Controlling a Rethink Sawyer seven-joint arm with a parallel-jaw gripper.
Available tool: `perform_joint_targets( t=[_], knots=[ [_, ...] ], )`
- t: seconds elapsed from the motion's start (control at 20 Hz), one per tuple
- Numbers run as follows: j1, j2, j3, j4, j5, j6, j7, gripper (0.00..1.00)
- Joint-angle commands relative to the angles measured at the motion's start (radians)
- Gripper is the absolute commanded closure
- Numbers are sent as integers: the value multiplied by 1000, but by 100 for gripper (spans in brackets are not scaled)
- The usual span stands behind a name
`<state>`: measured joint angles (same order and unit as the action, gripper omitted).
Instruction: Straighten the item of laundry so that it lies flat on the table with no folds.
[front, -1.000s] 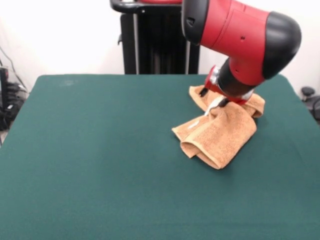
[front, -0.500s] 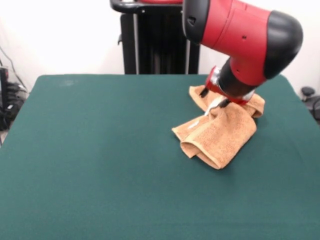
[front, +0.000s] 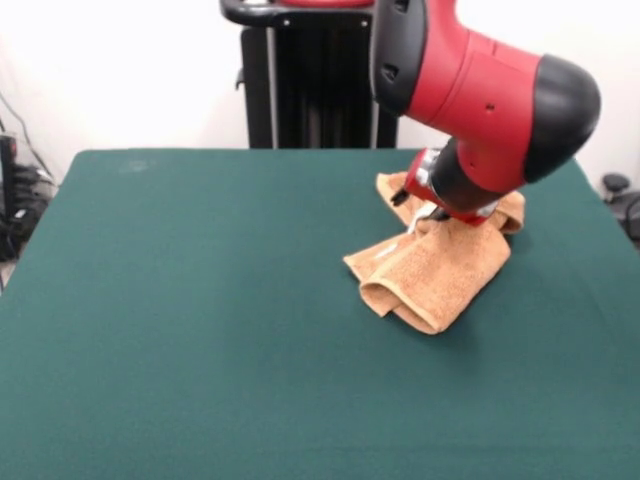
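Observation:
The item of laundry, an orange-tan terry towel, lies rumpled on the right half of the green table. It is folded over itself, with a rolled fold at its near end and a bunched part at the far end. A small white tag shows near its left edge. The red and black arm comes down over the towel's far part. My gripper sits right at the cloth under the arm's wrist. The wrist hides most of the gripper, so its state does not show.
The black pedestal stands behind the table's far edge. Cables and dark gear sit off the left edge. A dark object lies off the right edge. The bulky arm elbow hangs over the table's right far corner.
The arm has shifted slightly down and to the left. The towel's far right part has drawn in a little with it; the near fold stays put.

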<state>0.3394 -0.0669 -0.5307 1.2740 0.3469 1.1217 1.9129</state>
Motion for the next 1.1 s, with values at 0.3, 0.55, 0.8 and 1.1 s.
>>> perform_joint_targets(
  t=[0.3,0.55,0.8,1.1],
  knots=[
    [98,213,-86,-93,-49,55,421,0],
    [85,273,-100,-132,-40,47,402,0],
    [55,328,-83,-176,-16,-12,401,0],
    [56,350,-85,-183,-9,-47,407,0]
  ],
)
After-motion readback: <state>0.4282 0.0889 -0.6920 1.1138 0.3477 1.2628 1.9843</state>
